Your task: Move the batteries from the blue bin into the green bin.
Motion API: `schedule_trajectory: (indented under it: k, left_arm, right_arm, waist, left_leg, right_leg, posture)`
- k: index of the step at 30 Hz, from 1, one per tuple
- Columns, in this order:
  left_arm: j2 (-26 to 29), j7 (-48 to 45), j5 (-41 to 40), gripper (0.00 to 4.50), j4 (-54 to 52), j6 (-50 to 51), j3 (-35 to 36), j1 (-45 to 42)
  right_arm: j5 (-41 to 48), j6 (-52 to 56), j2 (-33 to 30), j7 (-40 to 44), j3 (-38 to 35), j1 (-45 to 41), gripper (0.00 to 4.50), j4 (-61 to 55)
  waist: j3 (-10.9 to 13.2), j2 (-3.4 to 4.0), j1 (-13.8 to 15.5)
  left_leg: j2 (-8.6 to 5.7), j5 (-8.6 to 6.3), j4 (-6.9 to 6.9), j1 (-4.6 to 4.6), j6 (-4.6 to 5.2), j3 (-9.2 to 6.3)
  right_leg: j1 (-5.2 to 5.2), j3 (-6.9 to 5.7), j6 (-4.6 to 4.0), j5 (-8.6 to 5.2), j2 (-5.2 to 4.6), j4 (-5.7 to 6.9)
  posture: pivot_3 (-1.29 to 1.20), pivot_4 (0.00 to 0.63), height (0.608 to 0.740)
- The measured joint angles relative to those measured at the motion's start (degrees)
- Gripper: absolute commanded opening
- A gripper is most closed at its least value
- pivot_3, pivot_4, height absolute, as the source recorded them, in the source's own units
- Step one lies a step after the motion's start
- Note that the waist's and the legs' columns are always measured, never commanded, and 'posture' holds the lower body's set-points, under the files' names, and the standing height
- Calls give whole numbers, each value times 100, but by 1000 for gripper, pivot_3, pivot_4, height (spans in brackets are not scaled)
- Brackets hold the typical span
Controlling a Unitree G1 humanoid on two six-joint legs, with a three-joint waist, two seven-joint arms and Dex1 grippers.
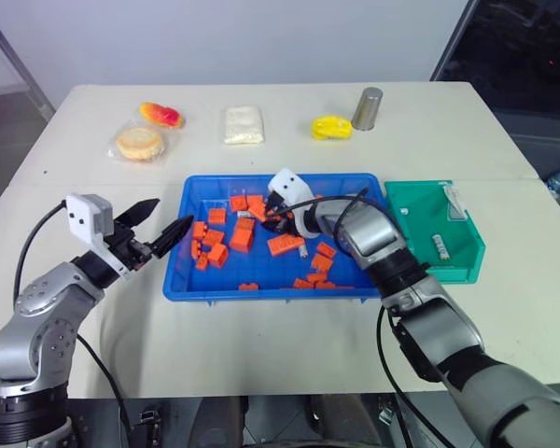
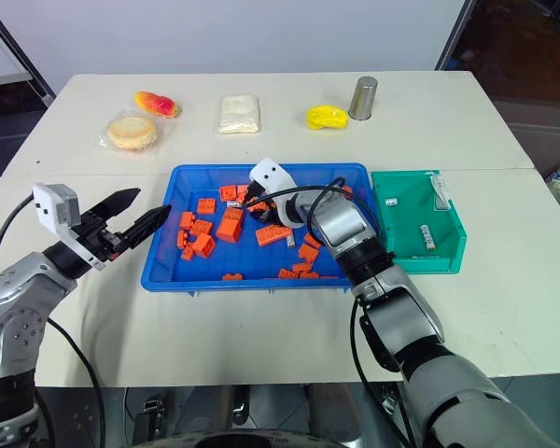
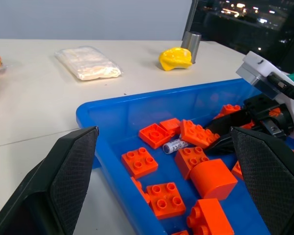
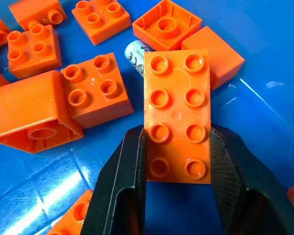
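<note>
Left hand (image 1: 163,229) hovers open and empty beside the blue bin (image 1: 355,291); inside it, the right hand (image 4: 178,147) has clamped an orange brick (image 4: 177,122) that half-covers a battery (image 4: 135,55). Lifting the brick risks mis-sorting. Green bin (image 1: 467,271) sits rightmost.

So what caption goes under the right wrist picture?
Right end effector clamps a long orange brick above a half-hidden battery in the blue bin.

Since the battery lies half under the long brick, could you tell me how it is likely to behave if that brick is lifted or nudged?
The battery is a small smooth cylinder lying on its side, so it will probably roll on the blue bin's glossy floor. Neighbouring orange bricks may stop it.
</note>
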Motion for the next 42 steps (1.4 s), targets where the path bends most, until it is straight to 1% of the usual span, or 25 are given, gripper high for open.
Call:
schedule_trajectory:
  k: [3,6,9,11,13,14,18,21,24,25,26,27,29,30,31,33,37,42]
  left_arm:
    - [0,0,5,4500,0,-10,0,0]
    - [9,1,8,4500,2,-14,0,-3]
    - [64,-16,7,4500,8,-12,-6,-25]
    - [131,-60,6,4500,23,-11,1,-51]
    - [189,-89,7,4500,68,-10,-13,-94]
    - [223,-122,6,4500,126,-7,-19,-159]
    - [343,-234,5,4500,243,3,-19,-294]
    - [485,-391,-26,4500,260,92,-44,-318]
    - [595,-527,-167,4500,256,238,-44,-321]
    - [635,-580,-205,4500,255,305,-48,-321]
    - [692,-627,-235,4500,255,344,-50,-319]
    - [755,-683,-262,4500,247,406,-50,-314]
    - [921,-810,-327,4500,193,528,-46,-238]
    - [1042,-898,-369,4500,165,587,-44,-168]
    - [1120,-966,-385,4500,156,644,-40,-129]
    - [1307,-1101,-391,4500,154,695,-28,-20]
    - [1393,-1186,-390,4500,167,692,98,11]
    - [1363,-1131,-379,4500,196,637,202,-30]
  right_arm:
    - [-16,0,-27,-16,-33,-2,1156,-31]
    - [12,202,-217,43,-109,-125,1156,-403]
    - [185,551,-505,274,-320,-390,1156,-1141]
    - [391,858,-833,628,-307,-408,1156,-1870]
    - [610,1201,-1152,940,-227,-273,1156,-2556]
    - [802,1449,-1391,1143,-153,-54,1156,-3051]
    - [1318,2018,-1849,1520,90,655,1156,-4034]
    - [1370,2068,-1995,1477,216,952,1156,-4235]
    - [1367,2065,-2006,1356,297,1028,1156,-4237]
    - [1368,2061,-1996,1320,315,1028,1656,-4237]
    - [1369,2053,-1981,1290,333,1028,2255,-4237]
    - [1372,2039,-1972,1268,355,1028,2605,-4237]
    - [1386,2034,-1969,1242,382,1036,3591,-4239]
    - [1410,2034,-1970,1235,388,1042,4178,-4240]
    - [1427,2034,-1972,1233,389,1050,4446,-4242]
    - [1479,2034,-1974,1221,397,1053,4446,-4243]
    - [1465,1905,-1845,1057,394,909,4446,-4046]
    - [1059,851,-1269,642,181,10,4446,-2507]
  waist:
    - [0,0,0]
    - [1,2,4]
    - [1,1,4]
    - [1,1,12]
    - [0,0,17]
    - [0,-1,27]
    - [0,-1,11]
    - [0,-1,-9]
    - [0,-1,-3]
    - [1,-2,1]
    - [1,-3,5]
    - [1,-3,7]
    - [1,-3,6]
    - [1,-3,6]
    - [1,-3,6]
    - [1,-3,4]
    - [2,-3,1]
    - [2,-3,-5]
  left_leg:
    - [0,0,0,0,0,0]
    - [0,0,0,-4,0,0]
    - [1,0,-2,-5,0,-2]
    - [1,0,-7,-5,0,-7]
    - [2,-1,-10,-6,1,-7]
    - [1,-1,-9,-6,1,-11]
    - [1,-1,-7,-8,1,-10]
    - [3,-1,-6,-6,1,-7]
    - [3,-1,-6,-6,1,-7]
    - [3,-1,-6,-6,1,-8]
    - [3,-1,-6,-7,1,-8]
    - [3,-1,-6,-7,1,-8]
    - [3,-1,-7,-8,1,-8]
    - [3,-1,-7,-8,1,-8]
    - [3,-1,-8,-7,1,-8]
    - [4,-1,-8,-8,1,-8]
    - [4,-1,-7,-8,1,-6]
    - [6,0,-8,-7,0,-2]
  right_leg:
    - [0,0,0,0,0,0]
    - [-4,0,0,0,-1,-1]
    - [-5,-1,0,0,0,-1]
    - [-3,-7,-1,-1,0,-9]
    - [-2,-8,-2,-1,-1,-15]
    - [4,-12,-2,-1,-2,-21]
    - [4,-13,-2,-1,-4,-25]
    - [2,-12,-2,-1,0,-23]
    - [0,-11,-2,-1,1,-22]
    - [1,-12,-3,-1,1,-22]
    - [0,-12,-3,-1,1,-23]
    - [1,-12,-3,-1,0,-23]
    - [0,-12,-3,-1,0,-24]
    - [0,-11,-3,-1,0,-24]
    - [0,-12,-4,-2,0,-24]
    - [-1,-12,-5,-2,0,-24]
    - [-2,-11,-6,-3,-1,-24]
    - [-6,-11,-8,0,0,-23]
  posture:
    - [0,150,740]
    - [0,150,740]
    - [0,150,740]
    - [0,150,740]
    - [0,150,740]
    - [0,150,740]
    - [0,150,740]
    - [0,150,740]
    - [0,150,740]
    - [0,150,740]
    - [0,150,740]
    - [0,150,740]
    - [0,150,740]
    - [0,150,740]
    - [0,150,740]
    - [0,150,740]
    - [0,150,740]
    - [0,150,740]
